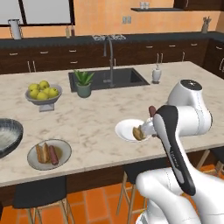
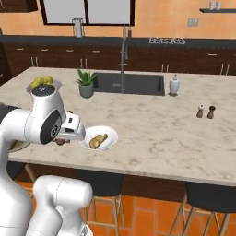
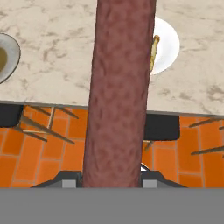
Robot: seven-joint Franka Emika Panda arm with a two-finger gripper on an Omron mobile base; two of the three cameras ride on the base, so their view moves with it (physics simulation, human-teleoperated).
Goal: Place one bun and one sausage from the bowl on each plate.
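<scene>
1. The jaws are pinched on a reddish-brown sausage (image 3: 119, 92); in the hand view its long axis runs across the camera's view, from between the finger tips at the bottom to the top edge, so it lies crosswise to the gripper (image 3: 111, 183).
2. In the left base view one end of the sausage (image 1: 152, 110) sticks up above the hand, just over the near edge of the table (image 1: 100, 118); how far it tilts I cannot tell.
3. Just beyond it lies the white plate (image 1: 124, 130), near the table's front edge; on it is a bun (image 1: 138, 133); in the right base view the bun (image 2: 98, 140) lies with its long axis slanting from near left to far right; the white plate (image 2: 109, 133) sits just beside the gripper.
4. Left along the front edge, well apart, the greyish-beige plate (image 1: 63, 147) carries a bun (image 1: 42, 152) and a second sausage (image 1: 53, 155) side by side, touching, both pointing roughly front to back.
5. At the far left edge sits the dark bowl (image 1: 9, 135), partly cut off; what lies in it is not visible.
6. Farther back stand a footed bowl of yellow-green fruit (image 1: 43, 93) and a potted plant (image 1: 83, 83); behind them the sink (image 1: 109, 78) with its tap.
</scene>
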